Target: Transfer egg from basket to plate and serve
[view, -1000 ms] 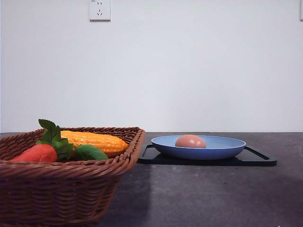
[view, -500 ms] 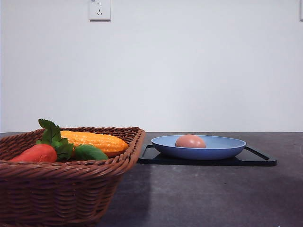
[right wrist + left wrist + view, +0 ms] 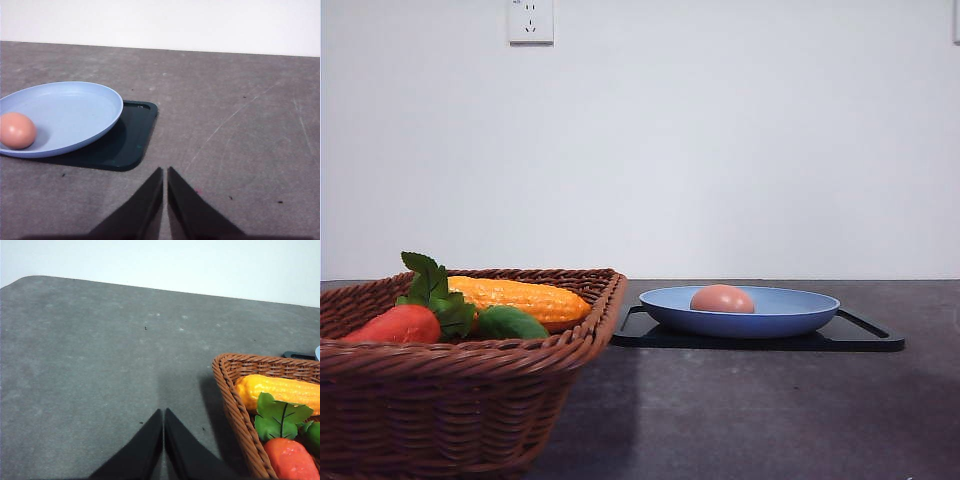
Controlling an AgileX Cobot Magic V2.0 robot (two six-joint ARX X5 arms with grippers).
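The pinkish-brown egg lies in the blue plate, which rests on a flat black tray. In the right wrist view the egg sits at one side of the plate. The wicker basket stands at the front left and holds no egg that I can see. My left gripper is shut over bare table beside the basket. My right gripper is shut with nothing in it, over the table a short way from the tray.
In the basket lie a yellow corn cob, a red-orange vegetable with green leaves and a green piece. A wall with a socket stands behind the dark table.
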